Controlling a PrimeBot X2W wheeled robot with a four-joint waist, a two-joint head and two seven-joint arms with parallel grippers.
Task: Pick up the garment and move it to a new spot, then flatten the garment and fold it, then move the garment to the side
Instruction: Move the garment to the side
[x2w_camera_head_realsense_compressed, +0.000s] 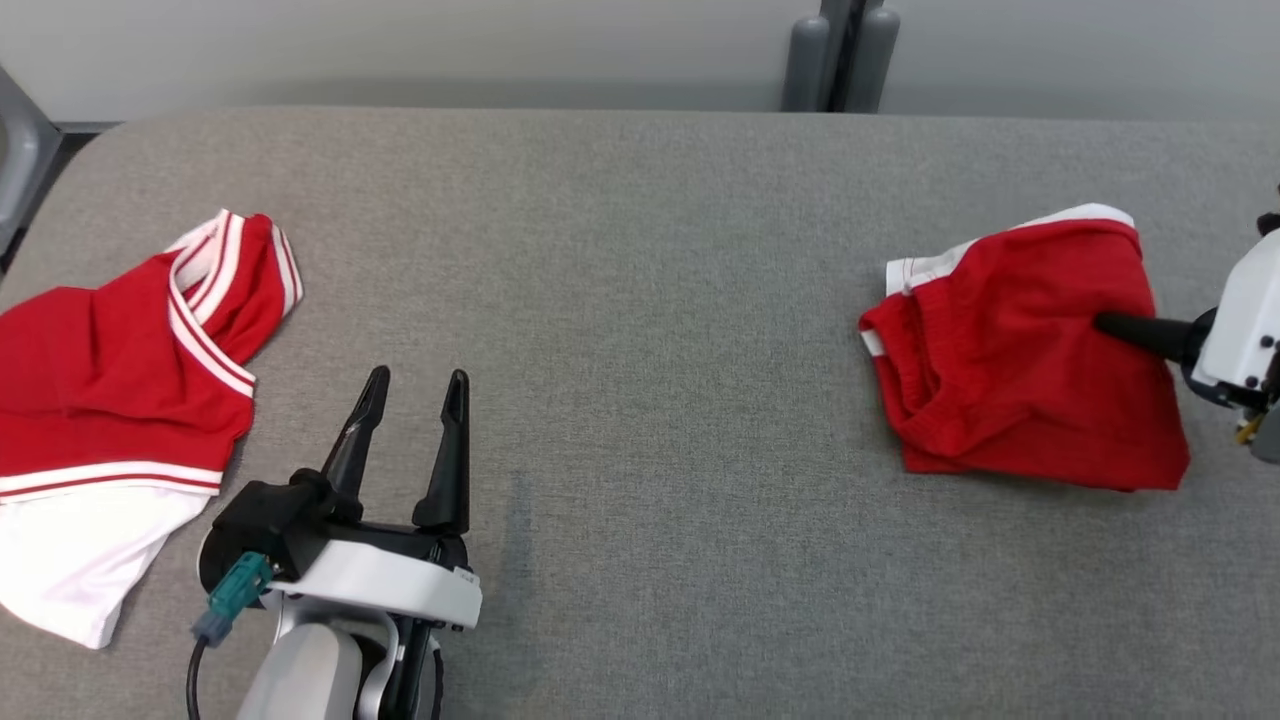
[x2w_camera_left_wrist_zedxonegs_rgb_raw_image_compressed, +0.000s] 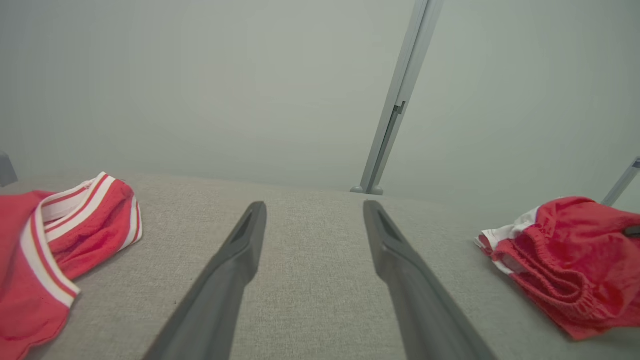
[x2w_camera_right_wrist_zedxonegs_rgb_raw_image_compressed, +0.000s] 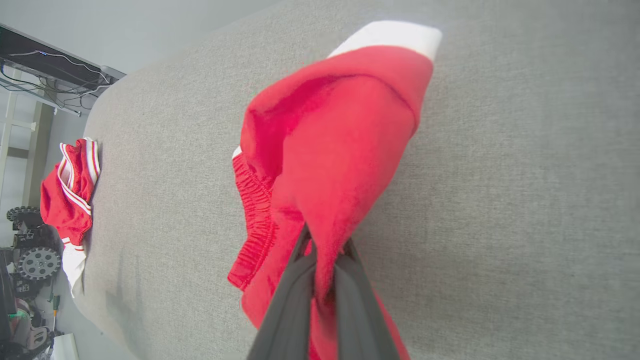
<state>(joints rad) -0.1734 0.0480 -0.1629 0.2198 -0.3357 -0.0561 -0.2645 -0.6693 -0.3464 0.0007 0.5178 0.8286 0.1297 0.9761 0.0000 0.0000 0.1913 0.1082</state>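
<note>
A red garment with a gathered waistband and white trim (x2w_camera_head_realsense_compressed: 1010, 370) lies bunched at the right of the grey table (x2w_camera_head_realsense_compressed: 640, 300). My right gripper (x2w_camera_head_realsense_compressed: 1105, 324) reaches in from the right edge and is shut on a fold of this red garment (x2w_camera_right_wrist_zedxonegs_rgb_raw_image_compressed: 330, 165), its fingers (x2w_camera_right_wrist_zedxonegs_rgb_raw_image_compressed: 292, 280) pinching the cloth. The same garment (x2w_camera_left_wrist_zedxonegs_rgb_raw_image_compressed: 565, 260) lies at the right in the left wrist view. My left gripper (x2w_camera_head_realsense_compressed: 415, 385) stands open above the table near the front left, nothing between its fingers (x2w_camera_left_wrist_zedxonegs_rgb_raw_image_compressed: 235, 260).
A second red and white striped garment (x2w_camera_head_realsense_compressed: 120, 400) lies crumpled at the table's left edge, close to the left gripper. A grey post (x2w_camera_head_realsense_compressed: 840, 50) stands behind the table's far edge. Bare grey cloth stretches between the two garments.
</note>
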